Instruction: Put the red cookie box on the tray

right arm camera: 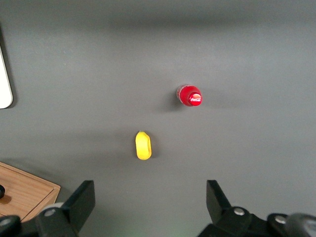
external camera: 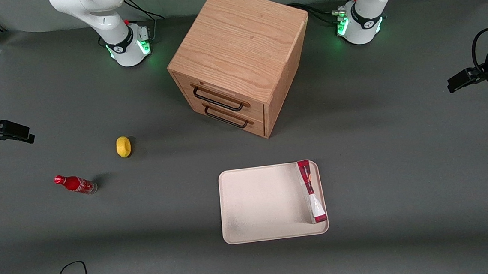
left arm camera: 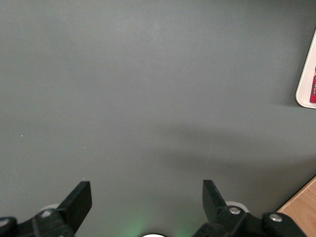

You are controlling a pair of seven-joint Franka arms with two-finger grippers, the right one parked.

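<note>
On the dark grey surface [external camera: 399, 152] there's a wooden two-drawer cabinet [external camera: 238, 60], with the tray [external camera: 261, 204] lying in front of its drawers, nearer the front camera. The red cookie box [external camera: 311, 191] is on the tray, along its edge toward the working arm's end. A lemon [external camera: 123, 146] and a red soda bottle [external camera: 75, 184] lie toward the parked arm's end. The left end effector [left arm camera: 147, 197] hangs over bare surface, fingers spread, holding nothing.

Even, soft overhead light; the drawer cabinet [external camera: 238, 60] casts a faint shadow on the matte table [external camera: 400, 164]. Sharp focus, no glare.
</note>
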